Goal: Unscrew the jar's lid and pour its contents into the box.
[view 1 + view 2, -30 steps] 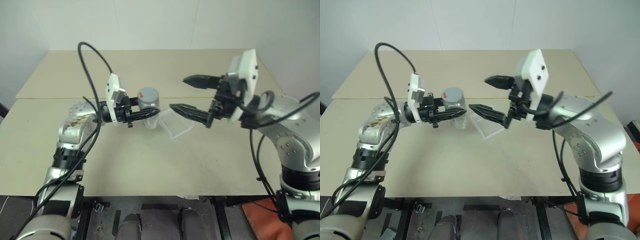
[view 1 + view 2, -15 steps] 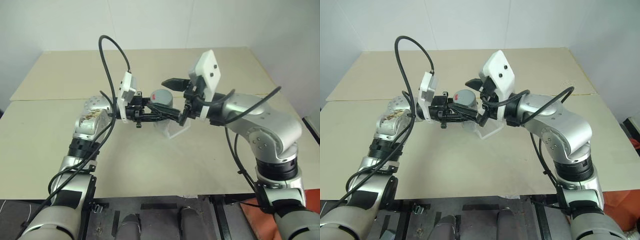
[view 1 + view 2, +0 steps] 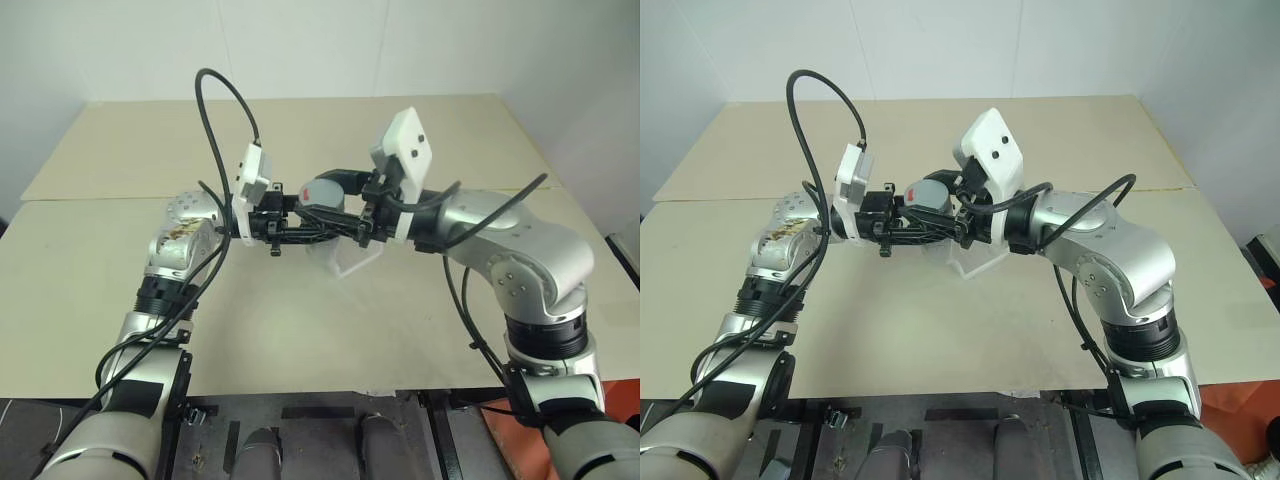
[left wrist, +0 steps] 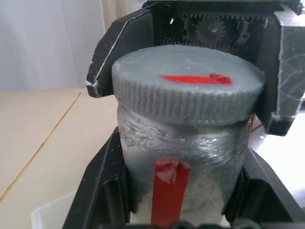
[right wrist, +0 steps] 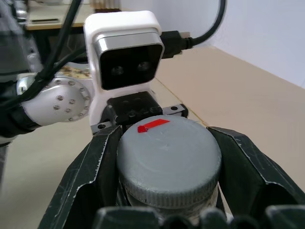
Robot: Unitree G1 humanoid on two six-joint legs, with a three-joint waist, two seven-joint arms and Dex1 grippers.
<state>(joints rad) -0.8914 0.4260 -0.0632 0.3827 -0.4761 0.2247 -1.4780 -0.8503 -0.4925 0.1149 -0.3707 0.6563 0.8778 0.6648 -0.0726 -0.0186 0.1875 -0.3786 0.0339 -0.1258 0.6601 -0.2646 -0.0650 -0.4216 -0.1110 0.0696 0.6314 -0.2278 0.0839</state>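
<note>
Fingers of the left gripper (image 3: pixel 318 232) clamped on the jar (image 4: pixel 183 162) body, one each side at 3 and 9 o'clock in the left wrist view. Right gripper (image 3: pixel 345 200) fingers closed around the lid (image 5: pixel 167 157), flanking its ribbed rim. Jar held upright in the air above the table (image 3: pixel 300 320), lid on. Left wrist view shows red label strip on jar front and red mark on lid; head views can't resolve the label. Box (image 3: pixel 350 258) sits on table just under the jar, toward 5 o'clock. Contents not visible.
</note>
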